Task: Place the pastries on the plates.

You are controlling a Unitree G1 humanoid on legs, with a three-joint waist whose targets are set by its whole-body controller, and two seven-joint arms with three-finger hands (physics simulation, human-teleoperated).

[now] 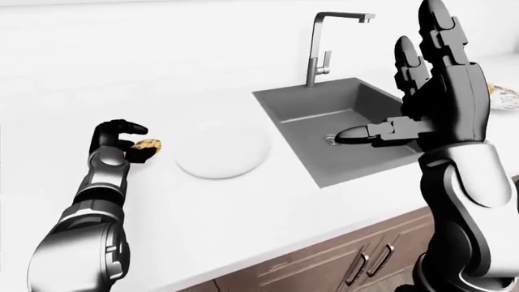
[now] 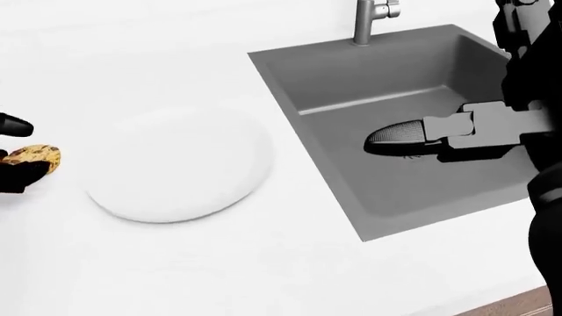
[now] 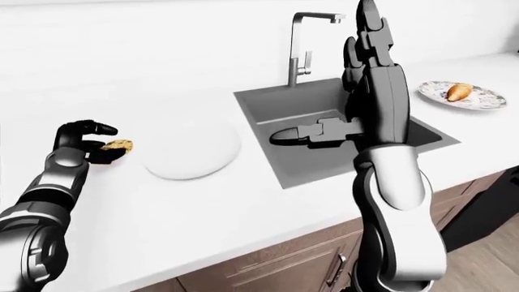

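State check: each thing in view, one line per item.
left robot hand: fingers curled round the cookie, at counter level
cookie: gripped, left of the white plate, not on it
white plate: bare
patterned plate: holds a pastry
right robot hand: open, raised over the sink, empty
sink: no water visible
faucet: not running

You had a white countertop (image 1: 243,207) under your arms, running above brown cabinet doors (image 3: 268,267). A plain white plate (image 1: 221,149) lay flat on it, just to the right of your left hand (image 1: 121,141) and left of the raised right hand (image 3: 357,115). Behind that right hand a grey sink (image 2: 395,85) was sunk into the counter, its faucet (image 1: 324,45) standing at the top rim. Well to the right of the right hand, a patterned plate (image 3: 479,97) carried a pastry (image 3: 459,91).
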